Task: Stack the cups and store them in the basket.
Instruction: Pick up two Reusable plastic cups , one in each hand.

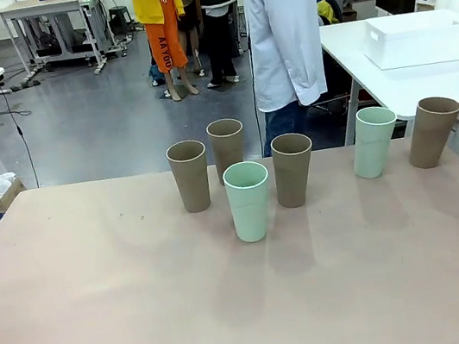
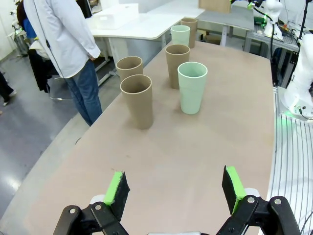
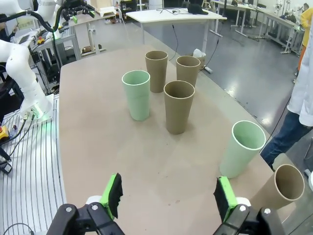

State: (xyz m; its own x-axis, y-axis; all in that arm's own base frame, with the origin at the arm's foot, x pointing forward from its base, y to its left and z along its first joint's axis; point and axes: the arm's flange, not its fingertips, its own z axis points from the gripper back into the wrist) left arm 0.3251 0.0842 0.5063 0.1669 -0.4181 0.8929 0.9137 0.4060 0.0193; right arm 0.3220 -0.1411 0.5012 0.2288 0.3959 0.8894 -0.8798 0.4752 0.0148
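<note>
Several tall tumblers stand upright on the pinkish table [image 1: 146,307]. A cluster near the middle holds three grey-brown cups [image 1: 189,175] [image 1: 227,148] [image 1: 294,169] and a mint green cup [image 1: 249,200]. Off to the right stand another mint cup [image 1: 374,141] and a grey-brown cup [image 1: 434,131]. The white basket [image 1: 418,37] sits on a separate white table at the far right. My left gripper [image 2: 176,188] is open above bare table, well short of the nearest grey-brown cup [image 2: 137,100]. My right gripper [image 3: 168,196] is open too, with a mint cup [image 3: 242,148] ahead to its right.
A person in a white coat [image 1: 282,33] stands at the far side, between the two tables. The front half of the table is bare. Other people and desks are farther back in the room.
</note>
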